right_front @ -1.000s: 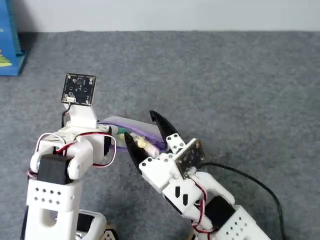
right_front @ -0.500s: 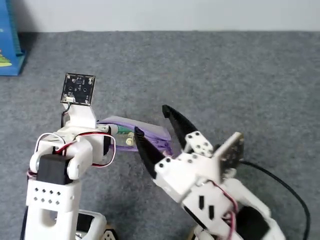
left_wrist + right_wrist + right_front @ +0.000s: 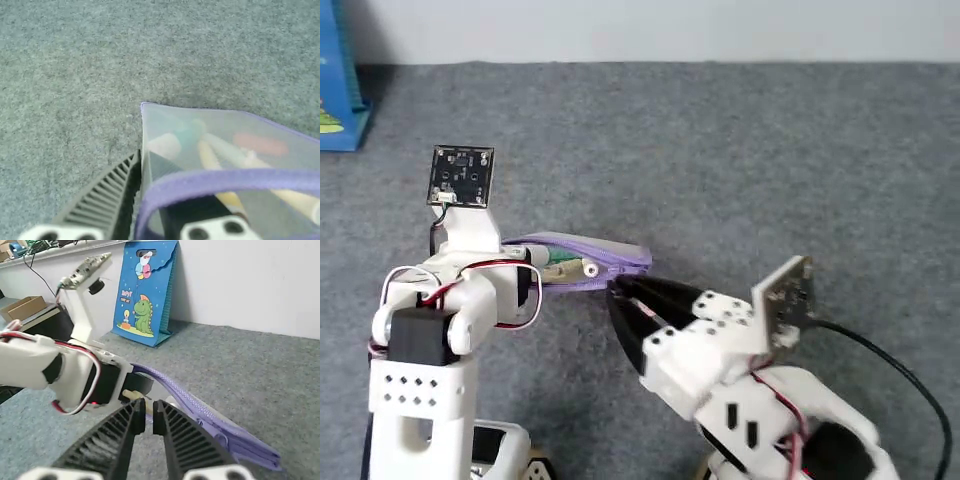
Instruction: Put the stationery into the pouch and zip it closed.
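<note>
A translucent purple pouch [image 3: 585, 255] lies on the grey carpet with its mouth open, holding pens and markers [image 3: 570, 268]. In the left wrist view my left gripper [image 3: 142, 165] is shut on the pouch [image 3: 225, 145] end wall, one finger outside and one inside, with the stationery [image 3: 210, 150] showing through. My right gripper [image 3: 618, 287] sits just in front of the pouch's near edge, shut with a bit of pink seen between its fingers. The right wrist view has this gripper [image 3: 145, 407] pointing at a cream pen end [image 3: 131, 395] by the pouch's zipper rim [image 3: 210, 412].
A blue gift bag [image 3: 335, 90] stands at the far left by the wall, also in the right wrist view [image 3: 145, 290]. A cardboard box [image 3: 22, 307] sits behind the left arm [image 3: 65, 370]. A black cable [image 3: 880, 350] trails right of the right arm.
My right gripper pulled back from around the pouch toward the front and went from wide open to shut. The left arm and the pouch shifted slightly left.
</note>
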You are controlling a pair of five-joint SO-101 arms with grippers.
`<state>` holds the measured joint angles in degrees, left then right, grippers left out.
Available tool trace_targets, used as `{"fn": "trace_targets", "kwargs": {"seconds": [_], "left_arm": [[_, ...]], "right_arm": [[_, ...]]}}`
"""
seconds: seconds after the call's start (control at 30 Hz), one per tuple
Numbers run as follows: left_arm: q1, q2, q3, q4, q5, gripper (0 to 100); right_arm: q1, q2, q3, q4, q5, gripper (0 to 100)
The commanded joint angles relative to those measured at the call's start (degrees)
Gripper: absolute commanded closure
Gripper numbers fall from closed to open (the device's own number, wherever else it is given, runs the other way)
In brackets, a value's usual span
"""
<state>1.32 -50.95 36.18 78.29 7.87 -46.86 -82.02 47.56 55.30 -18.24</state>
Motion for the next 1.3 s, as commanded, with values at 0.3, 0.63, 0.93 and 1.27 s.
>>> {"fn": "trace_targets", "kwargs": {"seconds": [0.3, 0.63, 0.93, 1.27], "left_arm": [[-0.5, 0.2, -1.5, -1.1, -0.4, 99], [-0.7, 0.2, -1.5, -1.1, -0.4, 99], [-0.9, 0.0, -1.5, -1.3, -0.4, 99], [-0.6, 0.1, -1.5, -1.1, -0.4, 99]], "right_arm": [[1.7, 13.0, 14.7, -20.0, 1.4, 99.0], [3.4, 2.1, -3.2, -1.5, 1.5, 98.7], [3.4, -0.4, -2.6, 19.4, 1.1, 80.5], [3.5, -0.9, 10.6, 14.9, 1.1, 74.5]]}}
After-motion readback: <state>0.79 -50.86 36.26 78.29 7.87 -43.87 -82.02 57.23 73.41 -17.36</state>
